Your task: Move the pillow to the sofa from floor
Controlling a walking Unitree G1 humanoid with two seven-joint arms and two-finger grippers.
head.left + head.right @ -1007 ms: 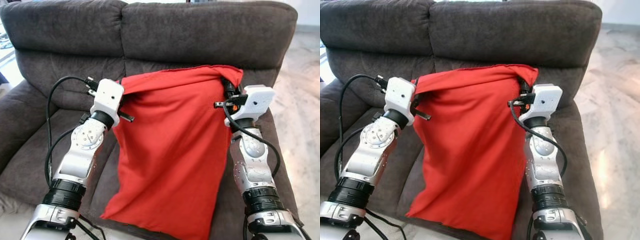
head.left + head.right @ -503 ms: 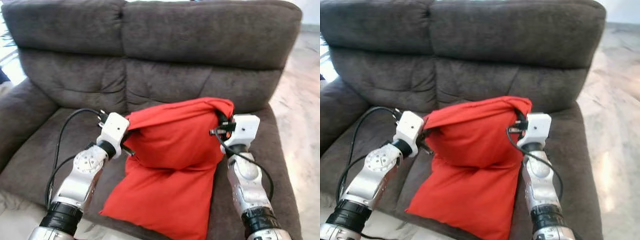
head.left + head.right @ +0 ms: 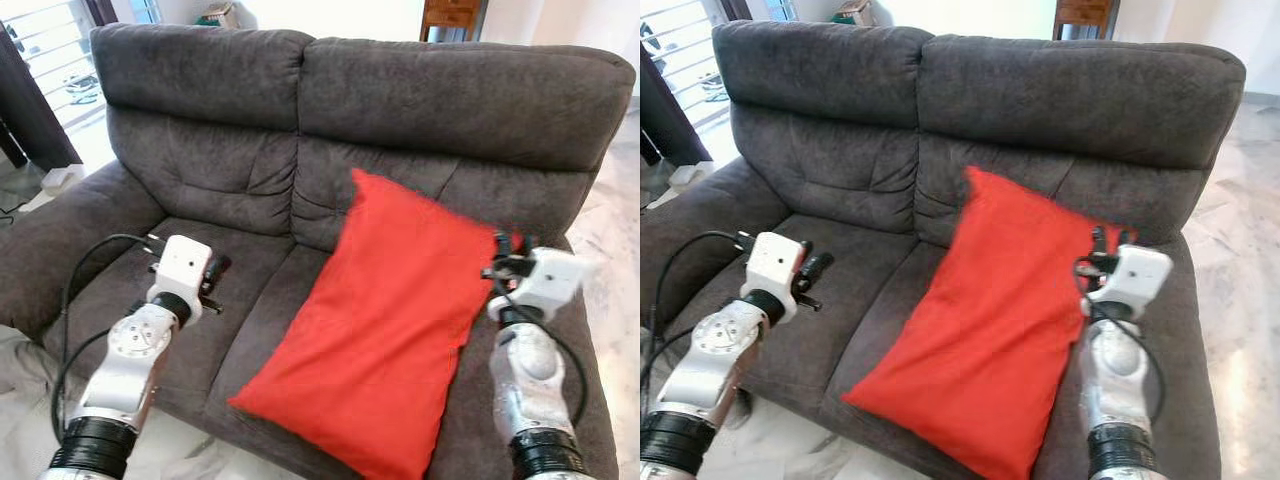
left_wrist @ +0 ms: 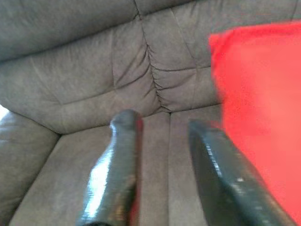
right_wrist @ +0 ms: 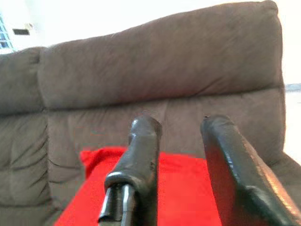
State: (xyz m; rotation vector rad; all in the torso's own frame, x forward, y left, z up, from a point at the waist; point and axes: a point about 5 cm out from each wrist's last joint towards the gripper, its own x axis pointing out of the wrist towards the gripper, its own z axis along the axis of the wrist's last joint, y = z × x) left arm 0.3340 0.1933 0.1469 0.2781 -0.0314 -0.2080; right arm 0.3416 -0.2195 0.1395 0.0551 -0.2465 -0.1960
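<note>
The red pillow lies on the right seat of the dark grey sofa, its top corner leaning on the backrest and its lower end reaching the seat's front edge. My left gripper hovers over the left seat, well apart from the pillow. In the left wrist view its fingers stand open with nothing between them, and the pillow is off to one side. My right gripper is open at the pillow's right edge, by the sofa's right end. The right wrist view shows its fingers apart above the pillow.
Pale marble floor runs along the sofa's right side. A dark curtain and a bright window are at the back left. Wooden furniture stands behind the sofa. Light cloth lies on the floor at the lower left.
Both grippers have let go of the pillow's top corners and drawn apart. The pillow has settled flat against the seat and backrest. The camera has pulled back and up.
</note>
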